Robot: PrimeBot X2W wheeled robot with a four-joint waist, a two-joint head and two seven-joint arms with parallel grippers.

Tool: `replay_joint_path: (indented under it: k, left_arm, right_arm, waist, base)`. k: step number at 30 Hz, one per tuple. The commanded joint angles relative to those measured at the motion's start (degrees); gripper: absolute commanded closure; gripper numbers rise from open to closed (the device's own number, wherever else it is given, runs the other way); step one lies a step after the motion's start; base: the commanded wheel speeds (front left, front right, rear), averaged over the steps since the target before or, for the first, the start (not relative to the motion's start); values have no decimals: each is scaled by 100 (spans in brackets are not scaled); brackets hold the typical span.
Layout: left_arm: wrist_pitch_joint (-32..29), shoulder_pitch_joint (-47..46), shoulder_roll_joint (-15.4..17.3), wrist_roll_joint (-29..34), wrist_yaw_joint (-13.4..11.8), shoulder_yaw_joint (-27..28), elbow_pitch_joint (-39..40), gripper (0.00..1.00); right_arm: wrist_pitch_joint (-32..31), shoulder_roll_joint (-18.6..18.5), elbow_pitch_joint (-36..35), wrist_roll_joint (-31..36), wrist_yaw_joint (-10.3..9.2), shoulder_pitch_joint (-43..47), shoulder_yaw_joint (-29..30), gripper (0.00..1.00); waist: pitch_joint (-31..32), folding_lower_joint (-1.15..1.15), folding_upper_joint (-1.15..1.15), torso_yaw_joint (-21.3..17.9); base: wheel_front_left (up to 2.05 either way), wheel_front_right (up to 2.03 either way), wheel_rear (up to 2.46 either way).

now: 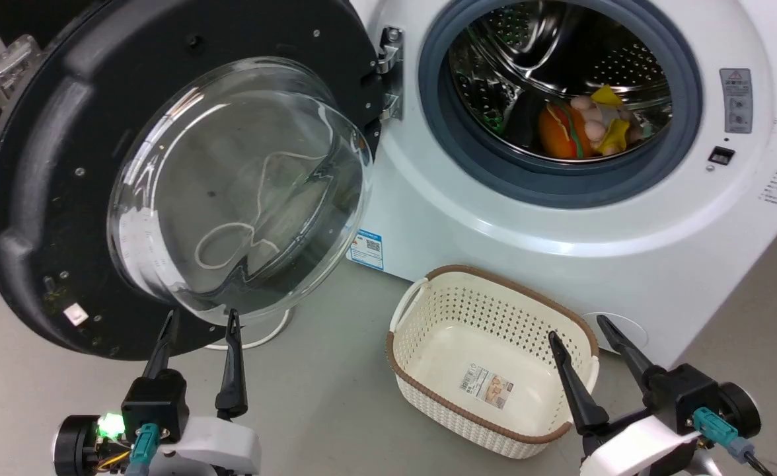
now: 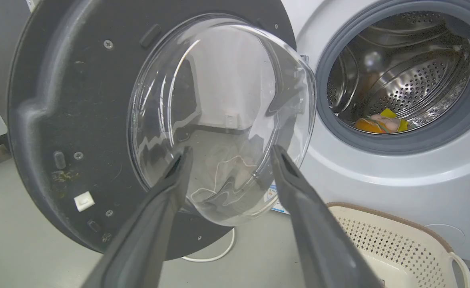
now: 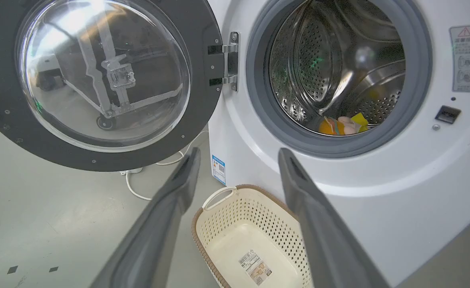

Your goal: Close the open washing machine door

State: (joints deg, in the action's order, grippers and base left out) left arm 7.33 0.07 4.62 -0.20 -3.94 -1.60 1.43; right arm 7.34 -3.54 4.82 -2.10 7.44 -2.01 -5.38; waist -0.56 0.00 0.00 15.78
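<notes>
Large round black-rimmed washing machine door (image 1: 45, 198) hangs wide open, swung out left of the big white front-loading washing machine (image 1: 560, 251), carried on a metal hinge (image 1: 388, 73) at the port's left edge. Inner face is towards the head cam: matte black plastic w/ small screws, some grime low on the rim, small white tab near the bottom. At centre is a bulging clear glass bowl window (image 1: 243, 192) w/ reflections across it. White cable (image 1: 263, 340) lies on the grey floor (image 1: 322, 410) beneath the door.

Port is uncovered: grey rubber gasket ring (image 1: 441, 132) round the perforated steel drum (image 1: 626, 59), w/ orange/yellow soft items (image 1: 580, 125) at the drum bottom. Blue label sticker (image 1: 367, 249) sits low on the front, just beside the bowl's edge. Cream perforated plastic basket (image 1: 428, 370) w/ brown rim stands on the floor in front of the machine.

Left end effector (image 1: 201, 316) is open w/ nothing between its fingers, tips at the door's lower rim just under the bowl; can't tell if touching. Right end effector (image 1: 577, 328) is spread too, holding nothing, over the basket's right side, well apart from the door.
</notes>
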Motion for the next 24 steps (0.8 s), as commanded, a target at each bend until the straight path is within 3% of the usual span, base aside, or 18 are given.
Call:
replay_joint_path:
  k: [1,21,22,23,24]
  left_arm:
    - [71,75,42,-34,-38,-1,41,0]
    - [334,86,116,-37,-140,-69,36,0]
    - [346,85,112,-63,-124,-78,32,54]
    - [358,83,93,-133,-88,-79,31,100]
    - [370,80,77,-196,-50,-72,37,100]
  right_arm:
    - [70,-30,27,-46,2,-98,-35,0]
    - [333,-9,160,-111,3,-155,-105,0]
    - [345,-6,164,-120,3,-153,-99,0]
    - [357,-4,166,-126,3,-151,-97,0]
    - [369,-2,169,-129,3,-149,-96,0]
  waist:
    - [3,0,0,41]
    - [-39,0,0,582]
    - [-42,0,0,607]
    - [-44,0,0,633]
    - [-47,0,0,659]
  base:
    - [0,0,0]
    - [0,0,0]
    - [0,0,0]
    - [0,0,0]
    - [0,0,0]
